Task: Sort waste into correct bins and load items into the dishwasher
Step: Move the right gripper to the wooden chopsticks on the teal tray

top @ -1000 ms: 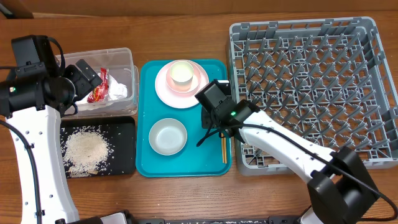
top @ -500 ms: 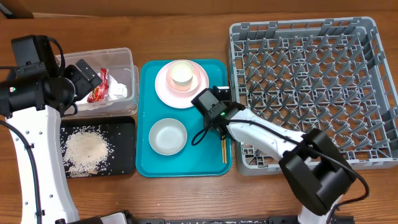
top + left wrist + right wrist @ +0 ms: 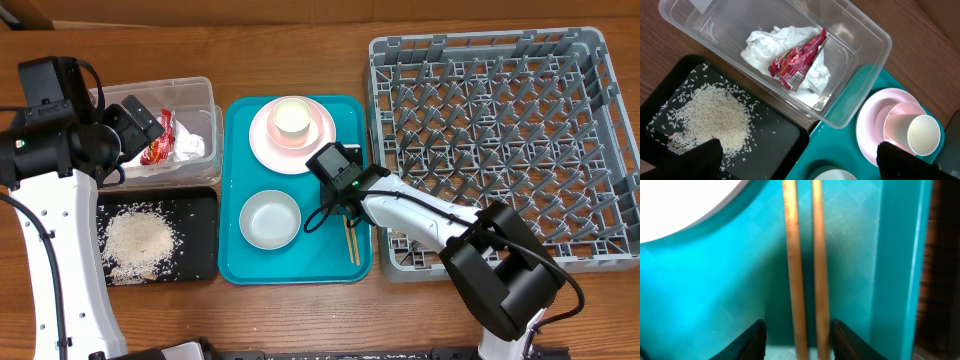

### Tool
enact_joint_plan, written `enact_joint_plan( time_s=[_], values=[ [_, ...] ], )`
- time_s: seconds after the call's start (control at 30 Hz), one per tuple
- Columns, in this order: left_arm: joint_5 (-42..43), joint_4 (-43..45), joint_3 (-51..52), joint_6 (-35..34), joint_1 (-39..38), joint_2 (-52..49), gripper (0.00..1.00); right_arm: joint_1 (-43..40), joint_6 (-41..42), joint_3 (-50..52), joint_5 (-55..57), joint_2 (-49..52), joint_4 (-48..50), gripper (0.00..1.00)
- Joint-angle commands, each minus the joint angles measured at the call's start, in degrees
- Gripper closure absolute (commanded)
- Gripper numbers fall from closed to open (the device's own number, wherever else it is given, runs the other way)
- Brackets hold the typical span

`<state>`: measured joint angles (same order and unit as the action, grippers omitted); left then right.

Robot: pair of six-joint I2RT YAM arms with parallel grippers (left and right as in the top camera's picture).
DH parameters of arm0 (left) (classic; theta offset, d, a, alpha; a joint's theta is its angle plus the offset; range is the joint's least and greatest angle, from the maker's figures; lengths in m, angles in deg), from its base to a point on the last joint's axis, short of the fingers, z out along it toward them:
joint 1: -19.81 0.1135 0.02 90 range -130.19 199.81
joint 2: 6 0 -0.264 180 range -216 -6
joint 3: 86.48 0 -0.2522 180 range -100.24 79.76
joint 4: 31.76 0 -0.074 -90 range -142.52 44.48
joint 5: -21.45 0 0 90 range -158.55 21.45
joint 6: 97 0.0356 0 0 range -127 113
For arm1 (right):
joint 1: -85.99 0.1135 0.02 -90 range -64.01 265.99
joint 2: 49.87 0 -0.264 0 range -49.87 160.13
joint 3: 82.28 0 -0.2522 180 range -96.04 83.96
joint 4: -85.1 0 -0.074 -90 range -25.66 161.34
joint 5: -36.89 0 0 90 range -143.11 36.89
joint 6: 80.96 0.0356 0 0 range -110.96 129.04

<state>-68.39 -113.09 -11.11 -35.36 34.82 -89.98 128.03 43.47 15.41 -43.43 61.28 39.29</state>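
Two thin wooden chopsticks [image 3: 795,255] lie on the glossy teal tray [image 3: 715,290] — right hand [image 3: 799,336] spread astride them.

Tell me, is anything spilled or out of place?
Nothing stands out. The loose white rice lies inside the shallow black tray, the crumpled white napkin and red wrapper in the clear plastic tub, the wooden chopsticks side by side on the teal tray.

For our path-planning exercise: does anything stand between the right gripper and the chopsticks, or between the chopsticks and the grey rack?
Nothing lies between the right gripper and the chopsticks; its open fingers straddle them. Towards the grey rack stand the raised rim of the teal tray and the rack's wall.
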Motion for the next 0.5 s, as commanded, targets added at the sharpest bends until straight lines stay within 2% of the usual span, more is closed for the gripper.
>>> enact_joint_plan(
  time_s=[0.0, 0.17, 0.47],
  values=[
    [-0.7, 0.1, -1.0, 0.5, 0.2, 0.9, 0.0, 0.1, -0.3, 0.1, 2.0, 0.1, 0.5, 0.56],
    [-0.7, 0.1, -1.0, 0.5, 0.2, 0.9, 0.0, 0.1, -6.4, -2.3, 5.9, 0.1, 0.3, 0.53],
    [-0.8, 0.1, -1.0, 0.5, 0.2, 0.9, 0.0, 1.0, -10.7, -4.4, 5.9, 0.1, 0.4, 0.5]
  ],
)
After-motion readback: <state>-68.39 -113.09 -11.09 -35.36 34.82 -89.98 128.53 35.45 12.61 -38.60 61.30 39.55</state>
